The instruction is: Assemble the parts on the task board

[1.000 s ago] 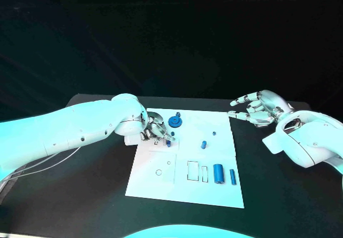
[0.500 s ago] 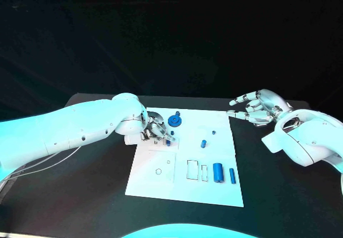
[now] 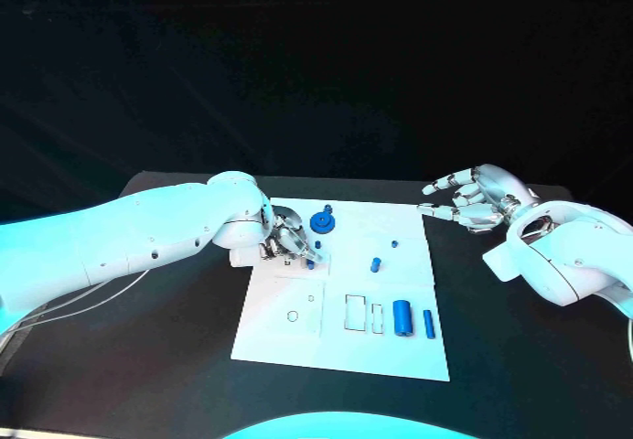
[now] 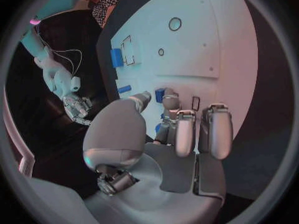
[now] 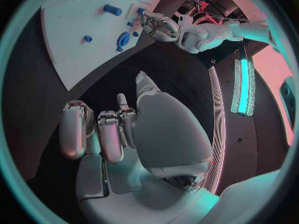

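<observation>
The white task board [image 3: 382,352] lies mid-table. My left hand [image 3: 284,240] sits over its upper left corner and pinches a small blue part [image 4: 160,94] between thumb and a finger, low over the board [image 4: 212,45]. Beside the hand stands a round blue gear-like part [image 3: 322,224]. A tiny blue peg [image 3: 394,245] and a short blue cylinder [image 3: 376,266] lie mid-board. A thick blue cylinder [image 3: 401,320] and a thin one [image 3: 429,322] lie lower right. My right hand [image 3: 475,201] hovers just off the board's upper right edge, fingers apart, holding nothing.
Two rectangular slots [image 3: 356,313] and a ring-shaped hole [image 3: 292,316] mark the board's lower half. Black table [image 3: 528,347] surrounds the board on all sides. The right wrist view shows my left hand [image 5: 159,27] at the board's [image 5: 74,25] corner.
</observation>
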Controlling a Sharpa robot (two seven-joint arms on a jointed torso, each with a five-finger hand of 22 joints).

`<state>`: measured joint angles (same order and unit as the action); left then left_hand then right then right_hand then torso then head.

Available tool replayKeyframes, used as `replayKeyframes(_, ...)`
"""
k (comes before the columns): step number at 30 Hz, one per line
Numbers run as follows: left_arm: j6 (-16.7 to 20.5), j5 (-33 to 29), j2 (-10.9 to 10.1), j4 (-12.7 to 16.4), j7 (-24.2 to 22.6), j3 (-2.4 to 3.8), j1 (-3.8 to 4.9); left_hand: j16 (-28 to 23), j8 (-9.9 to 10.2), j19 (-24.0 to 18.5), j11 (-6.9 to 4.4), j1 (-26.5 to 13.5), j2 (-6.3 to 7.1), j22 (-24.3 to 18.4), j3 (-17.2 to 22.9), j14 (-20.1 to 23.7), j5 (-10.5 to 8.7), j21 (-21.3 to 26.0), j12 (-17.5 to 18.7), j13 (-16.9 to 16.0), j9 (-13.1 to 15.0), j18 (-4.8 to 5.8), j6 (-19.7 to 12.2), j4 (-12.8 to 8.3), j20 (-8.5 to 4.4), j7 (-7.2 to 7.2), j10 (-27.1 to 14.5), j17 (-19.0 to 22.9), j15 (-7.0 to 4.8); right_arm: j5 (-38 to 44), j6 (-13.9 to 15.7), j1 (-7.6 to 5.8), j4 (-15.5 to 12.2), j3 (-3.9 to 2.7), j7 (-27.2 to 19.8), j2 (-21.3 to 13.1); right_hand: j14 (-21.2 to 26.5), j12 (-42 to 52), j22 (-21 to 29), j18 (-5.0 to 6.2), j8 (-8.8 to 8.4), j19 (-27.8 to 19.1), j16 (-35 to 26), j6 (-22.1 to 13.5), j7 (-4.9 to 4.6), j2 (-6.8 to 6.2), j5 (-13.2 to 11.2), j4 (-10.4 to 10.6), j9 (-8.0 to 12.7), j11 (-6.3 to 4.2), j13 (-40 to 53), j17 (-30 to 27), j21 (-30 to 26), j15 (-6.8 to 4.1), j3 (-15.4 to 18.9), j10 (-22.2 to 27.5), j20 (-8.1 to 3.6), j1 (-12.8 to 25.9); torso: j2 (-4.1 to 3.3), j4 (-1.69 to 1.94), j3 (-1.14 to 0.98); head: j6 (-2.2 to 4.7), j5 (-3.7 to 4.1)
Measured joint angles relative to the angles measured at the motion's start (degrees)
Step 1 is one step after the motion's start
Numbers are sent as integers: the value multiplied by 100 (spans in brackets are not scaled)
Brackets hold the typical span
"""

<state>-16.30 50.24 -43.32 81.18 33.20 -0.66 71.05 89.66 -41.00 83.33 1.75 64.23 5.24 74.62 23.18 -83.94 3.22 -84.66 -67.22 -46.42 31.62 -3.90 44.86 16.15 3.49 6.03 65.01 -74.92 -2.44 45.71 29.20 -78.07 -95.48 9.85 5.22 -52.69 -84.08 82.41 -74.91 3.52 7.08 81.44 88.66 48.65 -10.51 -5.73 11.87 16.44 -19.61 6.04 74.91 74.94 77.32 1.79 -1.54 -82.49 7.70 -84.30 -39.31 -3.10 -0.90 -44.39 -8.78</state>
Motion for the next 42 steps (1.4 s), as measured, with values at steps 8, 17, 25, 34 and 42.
replayKeyframes(8,2,-4,30,-26,4,-7,0,0,0,21,-20,331,-104,12,262,0,0,0,0,-7,53,-1,-21,-27,-21,-21,-21,0,0,0,-10,0,2,0,9,2,-6,0,0,0,0,0,0,0,0,1,0,0,0,0,0,-1,0,-6,0,0,0,-1,1,-3,-1,-3,3)
replayKeyframes(17,-2,-12,56,-67,15,-15,2,-3,-22,21,-21,331,-104,17,285,0,0,0,0,-23,59,0,-21,-3,-21,-21,-20,1,0,-1,-18,0,4,1,16,0,-6,0,-4,0,0,0,0,0,0,0,0,0,0,0,0,-1,0,-6,0,0,0,-1,1,-5,-1,-9,7)
replayKeyframes(25,-24,-22,75,-84,24,-19,2,-3,-22,21,-20,331,-104,17,285,0,0,0,0,-22,59,-1,-21,-3,-21,-21,-20,1,0,-1,-26,0,4,1,22,-2,-6,0,-4,0,4,0,0,0,0,2,0,0,1,-21,0,-2,0,-6,0,-21,0,1,0,-4,-3,-10,12)
replayKeyframes(34,-68,-69,75,-96,30,-21,7,-3,-19,21,-62,678,22,28,1118,0,-39,0,49,-56,85,0,-51,-214,-21,-65,23,1,0,-1,-41,0,3,2,28,-5,-5,0,-3,0,22,0,0,0,0,24,0,0,1,-21,1,-2,0,-5,0,-21,0,23,0,-3,-3,-15,15)
replayKeyframes(42,-49,-202,56,-122,22,-26,6,-3,-439,21,-100,570,239,33,1810,0,51,0,-24,-251,481,0,-104,26,-21,-42,193,1,0,-1,-63,2,13,4,33,-2,-5,0,-3,0,22,0,0,0,0,23,0,0,1,-21,1,-3,0,-5,0,-21,0,23,0,0,-4,-21,5)
